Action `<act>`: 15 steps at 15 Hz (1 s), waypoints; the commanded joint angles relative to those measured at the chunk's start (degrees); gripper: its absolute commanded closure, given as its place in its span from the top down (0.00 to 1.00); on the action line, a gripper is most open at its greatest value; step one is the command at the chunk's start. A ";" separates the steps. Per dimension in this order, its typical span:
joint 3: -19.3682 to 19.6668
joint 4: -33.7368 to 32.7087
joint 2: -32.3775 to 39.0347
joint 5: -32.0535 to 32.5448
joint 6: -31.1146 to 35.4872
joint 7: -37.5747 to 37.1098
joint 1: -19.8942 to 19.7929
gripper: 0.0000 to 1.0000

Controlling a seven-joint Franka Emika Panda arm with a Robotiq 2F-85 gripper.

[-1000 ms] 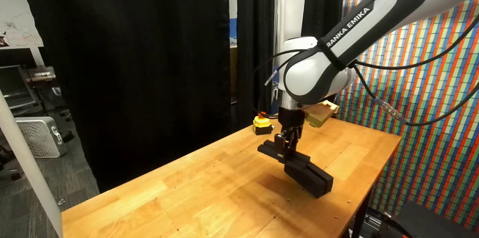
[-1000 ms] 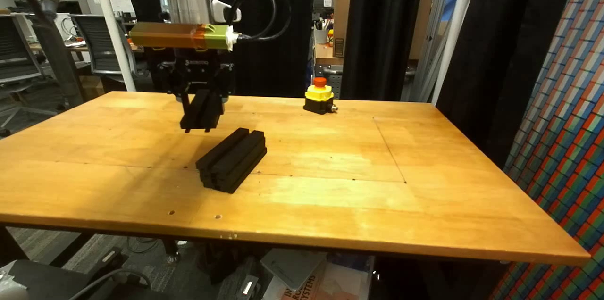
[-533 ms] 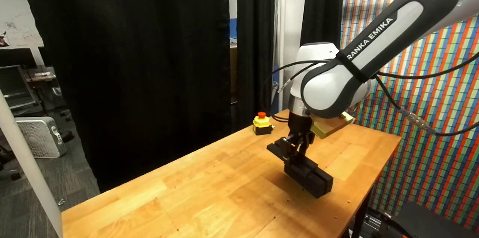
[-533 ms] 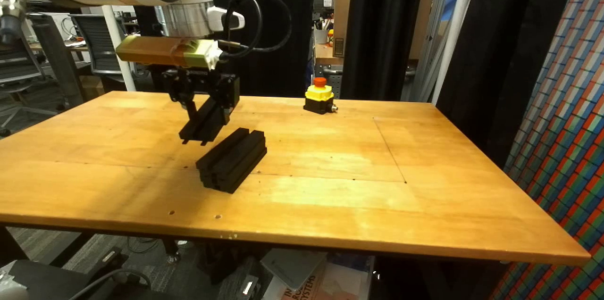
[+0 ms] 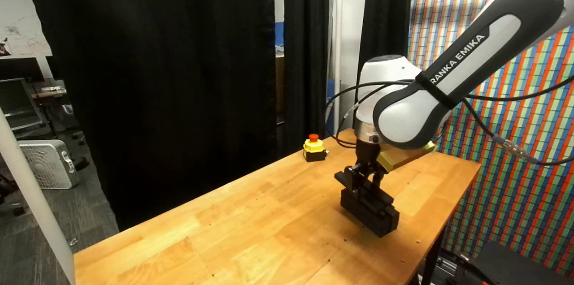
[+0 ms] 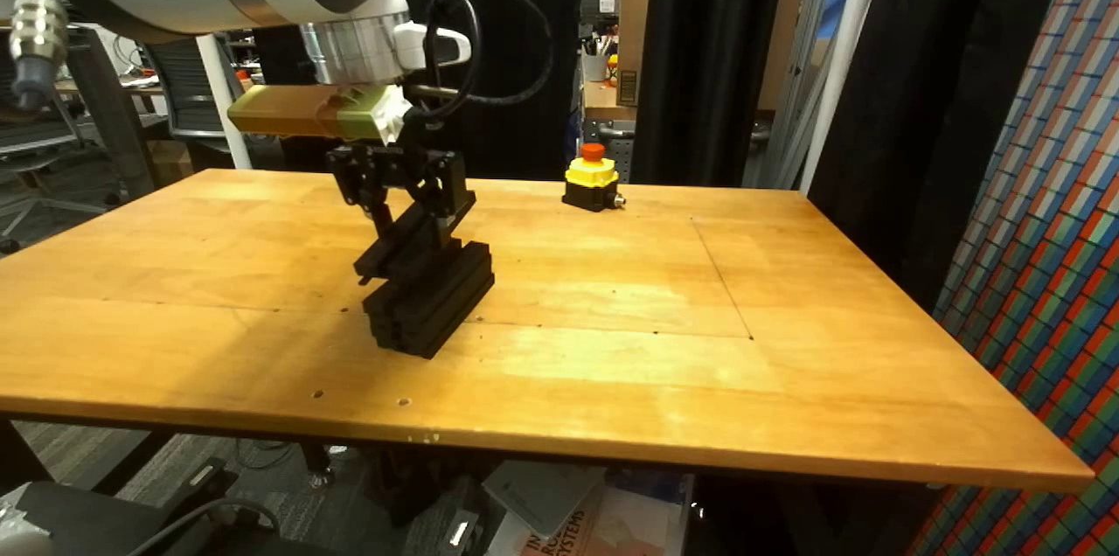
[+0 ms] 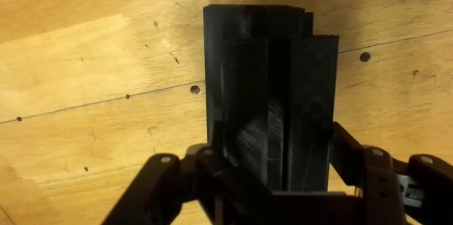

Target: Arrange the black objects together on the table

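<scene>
The arm (image 5: 453, 67) slants down from an exterior view's upper right, cut off there. Its claw (image 7: 276, 133) points down, clamped across black bars (image 7: 313, 76), how many I can't tell. They're over the stack (image 6: 459, 294) on the table (image 6: 656, 276), left of centre in an exterior view; black on black hides any contact.

At upper right in an exterior view, "RANKA EMIKA" runs along the white-and-black robot arm (image 5: 471, 63); at bottom centre, "SYSTEMS" on a white printed sheet (image 6: 619, 517).
</scene>
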State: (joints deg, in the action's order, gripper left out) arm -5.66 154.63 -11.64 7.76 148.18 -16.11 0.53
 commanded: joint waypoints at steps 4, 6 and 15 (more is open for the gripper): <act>-0.69 1.33 -1.17 2.63 -1.06 -3.75 -1.49 0.46; -0.67 1.37 -0.92 2.75 -1.07 -3.96 -1.52 0.46; -0.33 0.04 1.54 2.73 -1.12 -3.63 -1.57 0.46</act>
State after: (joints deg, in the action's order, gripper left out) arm -5.66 155.77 -10.77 8.78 147.54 -18.54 -0.28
